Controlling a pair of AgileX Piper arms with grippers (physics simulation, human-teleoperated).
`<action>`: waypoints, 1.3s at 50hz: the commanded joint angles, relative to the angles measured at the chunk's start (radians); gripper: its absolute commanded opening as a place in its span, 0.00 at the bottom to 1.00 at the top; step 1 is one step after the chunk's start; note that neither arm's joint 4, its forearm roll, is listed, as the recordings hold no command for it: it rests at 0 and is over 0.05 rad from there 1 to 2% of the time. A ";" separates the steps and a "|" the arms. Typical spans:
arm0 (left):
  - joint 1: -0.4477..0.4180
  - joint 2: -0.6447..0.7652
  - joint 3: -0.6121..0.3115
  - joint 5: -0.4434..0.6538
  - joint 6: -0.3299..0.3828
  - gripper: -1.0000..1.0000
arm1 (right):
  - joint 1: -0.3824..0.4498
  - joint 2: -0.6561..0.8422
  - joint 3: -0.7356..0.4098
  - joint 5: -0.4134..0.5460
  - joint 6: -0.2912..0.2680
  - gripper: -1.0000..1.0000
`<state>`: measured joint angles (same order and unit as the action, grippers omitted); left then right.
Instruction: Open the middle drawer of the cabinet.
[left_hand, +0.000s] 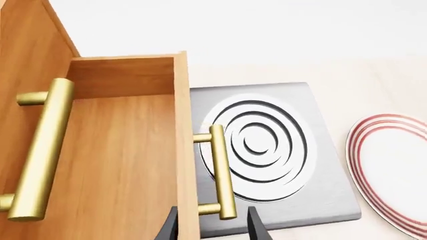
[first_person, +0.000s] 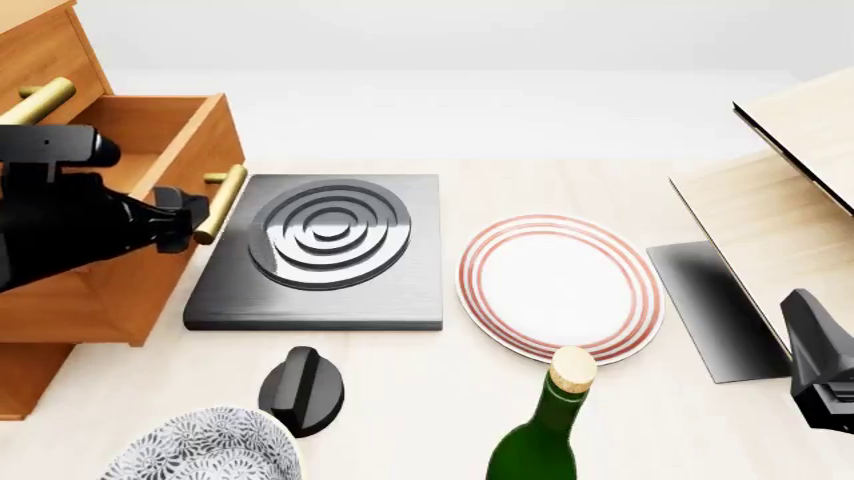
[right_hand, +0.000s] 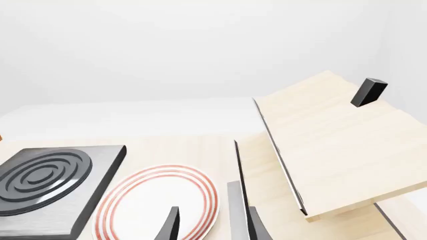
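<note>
Three drawers in the cabinet (first_person: 54, 300) at the table's (first_person: 561, 400) left edge, and the middle drawer (first_person: 160, 150) is pulled well out, its plain wood inside on show. Its brass handle (first_person: 222, 203) hangs just over the left rim of the black hob (first_person: 320, 255).

Right of the hob sits a white plate with red rings (first_person: 561, 285). Nearer the camera there's a black knob (first_person: 303, 388), a patterned bowl (first_person: 200, 450) and a green bottle with a cork (first_person: 541, 440). Pale shelf boards (first_person: 787, 200) lean in on the far right.

Left arm reaches in over the cabinet front, and the left claw (left_hand: 212, 227) sits right at the near end of the drawer handle. In the left wrist view the two dark fingers (left_hand: 257, 227) straddle that end with gaps on either side, so it looks open, not squeezing the bar.

Right claw (right_hand: 212, 225) hangs low at the table's right edge near the boards, fingers spread, holding nothing.
</note>
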<state>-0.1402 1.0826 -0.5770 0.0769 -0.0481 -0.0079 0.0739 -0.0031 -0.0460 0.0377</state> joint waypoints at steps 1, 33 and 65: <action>-0.071 0.042 -0.022 -0.009 0.006 1.00 | 0.000 0.000 0.000 0.000 0.000 1.00; -0.329 -0.056 -0.131 0.064 -0.137 1.00 | 0.000 0.000 0.000 0.000 0.000 1.00; -0.198 -0.314 -0.084 0.118 -0.032 1.00 | 0.000 0.000 0.000 0.000 0.000 1.00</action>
<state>-0.3872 0.9373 -0.6827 0.1860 -0.1974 -0.0079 0.0739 -0.0031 -0.0460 0.0377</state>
